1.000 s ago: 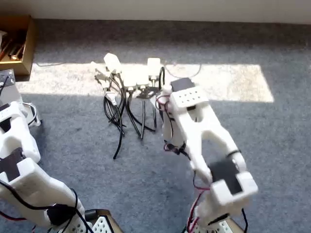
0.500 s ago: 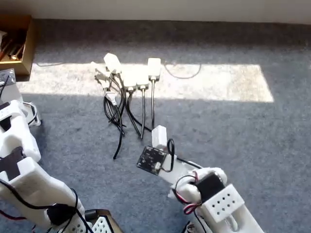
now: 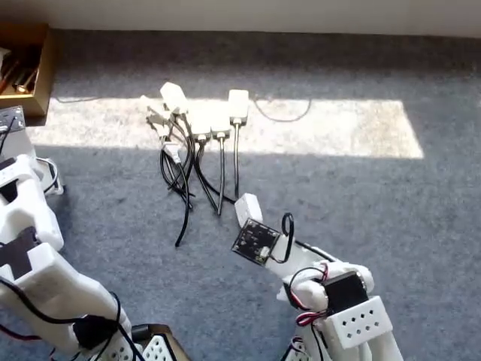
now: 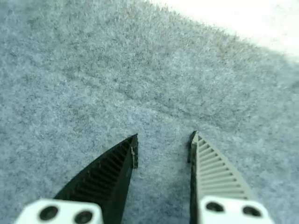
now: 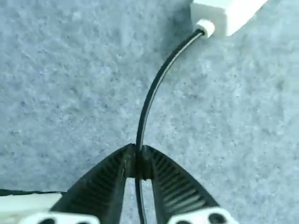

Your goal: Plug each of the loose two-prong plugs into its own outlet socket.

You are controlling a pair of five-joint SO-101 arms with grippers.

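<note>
Left arm [image 3: 37, 278] sits low at the near left edge. Left gripper [image 4: 163, 148] hangs over bare grey carpet [image 4: 93, 70], fingers apart, nothing between them; one finger black, one pale.

Right arm [image 3: 338, 301] at the near right, reaching toward the middle. Right gripper [image 5: 138, 156] is pinched together on a black cord [image 5: 154, 93]; the cord runs straight out from between the fingertips [image 5: 127, 161] and curves up to a white plug [image 5: 224, 11] lying on the carpet. In the high view the right gripper [image 3: 245, 203] sits just at the near ends of the cords.

Farther back, a cluster of white plugs and sockets [image 3: 199, 113] lies in a sunlit patch [image 3: 338, 128], black cords [image 3: 188, 180] fanning toward the arms. Cannot tell which pieces are plugged in.

Wooden box [image 3: 26, 68] at the far left corner.
</note>
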